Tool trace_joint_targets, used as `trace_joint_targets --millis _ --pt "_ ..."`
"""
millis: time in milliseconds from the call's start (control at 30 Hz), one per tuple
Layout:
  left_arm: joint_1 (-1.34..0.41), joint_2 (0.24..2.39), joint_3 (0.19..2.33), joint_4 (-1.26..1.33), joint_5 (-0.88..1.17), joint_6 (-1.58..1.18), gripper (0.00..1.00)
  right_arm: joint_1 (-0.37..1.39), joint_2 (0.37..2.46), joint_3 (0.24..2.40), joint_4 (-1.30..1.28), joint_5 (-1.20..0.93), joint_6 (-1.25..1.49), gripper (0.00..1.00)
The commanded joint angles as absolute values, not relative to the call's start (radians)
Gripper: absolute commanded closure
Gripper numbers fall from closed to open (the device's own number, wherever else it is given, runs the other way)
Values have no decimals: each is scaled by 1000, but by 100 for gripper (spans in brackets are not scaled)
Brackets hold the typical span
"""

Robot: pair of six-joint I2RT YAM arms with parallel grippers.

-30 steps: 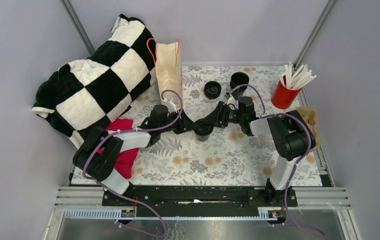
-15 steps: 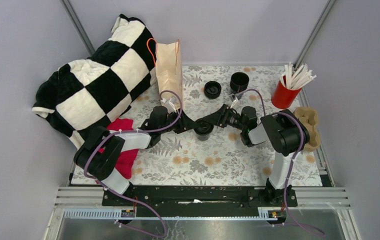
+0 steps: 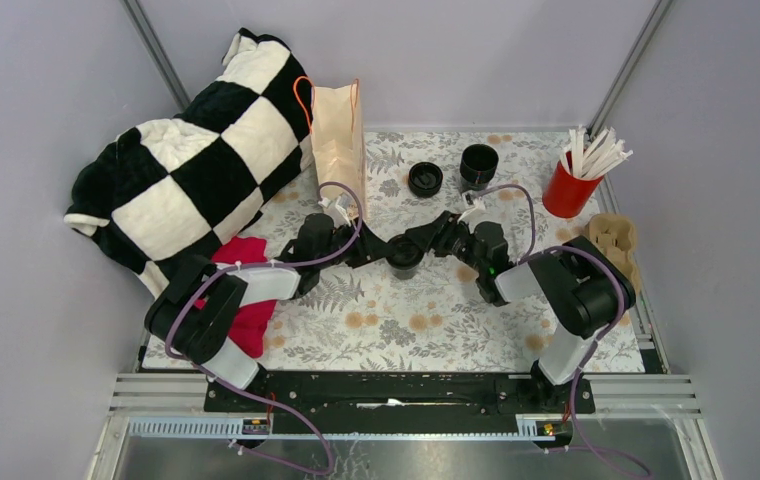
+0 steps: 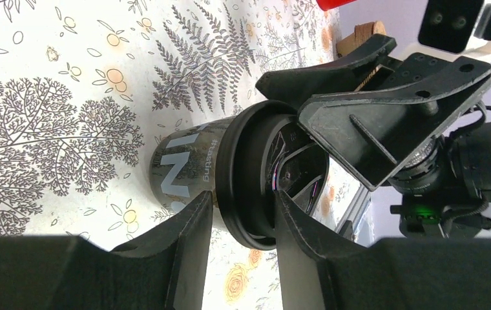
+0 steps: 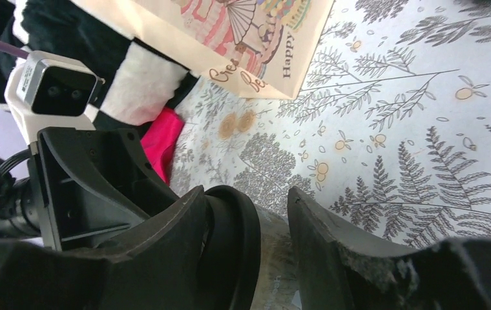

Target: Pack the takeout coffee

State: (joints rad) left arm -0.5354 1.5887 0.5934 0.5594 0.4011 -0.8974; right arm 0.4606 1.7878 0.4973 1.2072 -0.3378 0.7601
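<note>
The takeout coffee, a small black cup with a round black lid, stands upright mid-table between both grippers. My left gripper comes from the left. In the left wrist view its jaws pinch the lid, one finger under the rim against the cup body, the other on the lid's top. My right gripper comes from the right. In the right wrist view one finger rests on the lid and the other stands a gap away from the cup body.
A tan paper gift bag stands upright behind the left gripper. A stack of black lids and a stack of lidless black cups sit at the back. A red cup of straws, a cardboard carrier, a checkered blanket and a red cloth lie around.
My right arm's elbow has swung toward the near edge, and its gripper has closed in on the cup from the right. The left arm and cup have barely moved.
</note>
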Motion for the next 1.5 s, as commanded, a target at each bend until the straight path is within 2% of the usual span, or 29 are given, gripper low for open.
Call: trace_joint_targets --millis 0,67,267,400,867,1100,1200,1467 --pt "-538 1679 503 106 264 -754 59 528 1843 432 633 -187 547 49" --pt "-538 1672 509 104 274 -755 59 527 1796 525 511 -262 540 47" --pt "-538 1620 562 62 299 -770 58 521 1653 697 302 -361 613 23" --pt "-538 1591 607 18 301 -764 55 511 1686 769 260 -450 617 22" --pt "-533 1548 726 -13 394 -778 41 411 1686 741 365 -602 675 22" --pt "-532 1556 719 89 506 -805 25 379 1681 710 399 -619 673 22" --pt "-532 1570 717 114 539 -809 21 363 1679 707 398 -624 673 22" --pt "-532 1553 736 133 548 -807 9 335 1658 749 321 -643 662 8"
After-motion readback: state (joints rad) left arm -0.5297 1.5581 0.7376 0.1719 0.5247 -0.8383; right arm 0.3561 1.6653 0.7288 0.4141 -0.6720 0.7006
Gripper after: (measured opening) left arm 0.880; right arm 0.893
